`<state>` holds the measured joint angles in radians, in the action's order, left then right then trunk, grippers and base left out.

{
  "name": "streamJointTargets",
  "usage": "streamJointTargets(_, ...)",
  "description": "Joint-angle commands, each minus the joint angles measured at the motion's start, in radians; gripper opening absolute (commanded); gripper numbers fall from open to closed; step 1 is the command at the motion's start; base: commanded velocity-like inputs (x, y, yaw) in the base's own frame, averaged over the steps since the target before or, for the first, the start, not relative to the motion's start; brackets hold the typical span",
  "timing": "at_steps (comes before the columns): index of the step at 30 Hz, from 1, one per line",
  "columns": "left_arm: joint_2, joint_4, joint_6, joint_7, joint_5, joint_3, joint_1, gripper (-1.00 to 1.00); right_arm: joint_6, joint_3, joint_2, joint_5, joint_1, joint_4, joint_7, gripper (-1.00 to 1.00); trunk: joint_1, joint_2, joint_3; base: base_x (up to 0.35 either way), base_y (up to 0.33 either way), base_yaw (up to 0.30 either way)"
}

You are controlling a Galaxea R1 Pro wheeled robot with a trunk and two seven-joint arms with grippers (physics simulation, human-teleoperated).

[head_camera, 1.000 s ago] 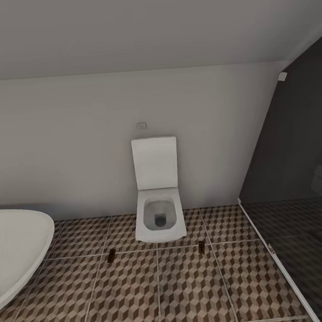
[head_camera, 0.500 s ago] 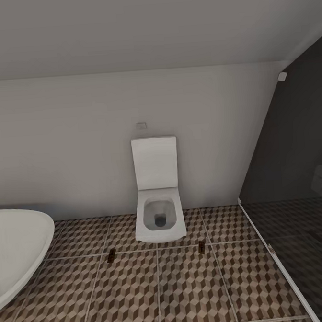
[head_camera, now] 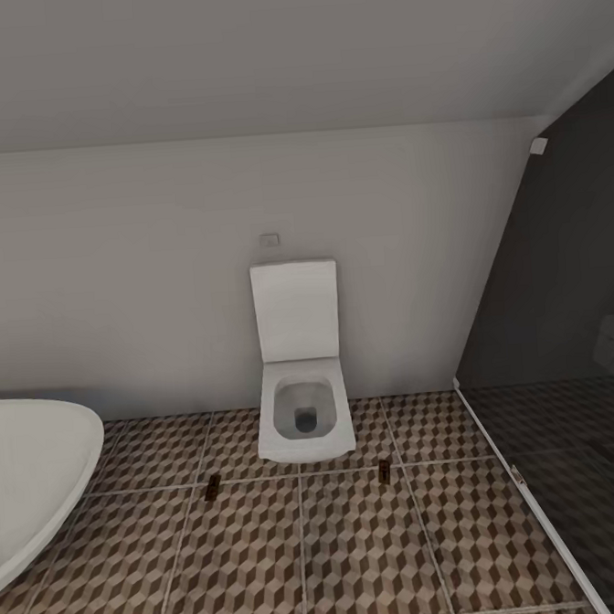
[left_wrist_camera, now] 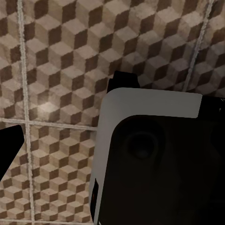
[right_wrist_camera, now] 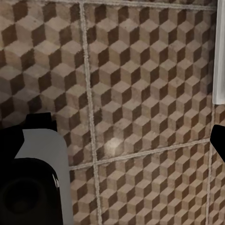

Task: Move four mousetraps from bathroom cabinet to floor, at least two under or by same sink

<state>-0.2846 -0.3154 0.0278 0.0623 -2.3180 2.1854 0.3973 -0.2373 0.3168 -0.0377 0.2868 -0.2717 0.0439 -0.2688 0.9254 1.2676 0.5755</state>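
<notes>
Two mousetraps lie on the bathroom floor (head_camera: 361, 560) in front of the toilet, one (head_camera: 212, 486) by its left corner and one (head_camera: 384, 470) by its right corner. Both are tiny dark brown slabs resting near a grout line. The left wrist view looks down on cube-patterned tiles (left_wrist_camera: 56, 70); my left gripper (left_wrist_camera: 112, 150) is open, with one black fingertip (left_wrist_camera: 9, 147) at the picture's edge. My right gripper (right_wrist_camera: 112, 140) is open too, one fingertip (right_wrist_camera: 218, 140) at the edge, over bare tiles (right_wrist_camera: 140, 84). Nothing is held. The cabinet and the sink are out of view.
A white square toilet (head_camera: 303, 390) stands against the far wall. A white rounded bathtub (head_camera: 31, 482) juts in at the left. The dark glass shower (head_camera: 571, 417) with its low threshold closes the right side. A white-and-dark robot part (left_wrist_camera: 150, 159) crosses the left wrist view.
</notes>
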Motion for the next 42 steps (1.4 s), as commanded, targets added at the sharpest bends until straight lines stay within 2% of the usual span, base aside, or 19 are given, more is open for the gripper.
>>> streamJointTargets(1, 0.0, -0.002, 0.003, 0.004, -0.011, 0.008, 0.002, 1.0, -0.007, 0.008, 0.0, 0.009, -0.001, 0.004, 0.0, 1.0, 0.0, 0.001, 0.001, 0.0, 0.0, 0.0)
streamJointTargets(42, -0.001, -0.002, 0.003, 0.004, -0.011, 0.008, 0.002, 1.0, -0.007, 0.008, 0.0, 0.009, -0.001, 0.004, 0.0, 1.0, 0.0, 0.001, 0.001, 0.0, 0.0, 0.0)
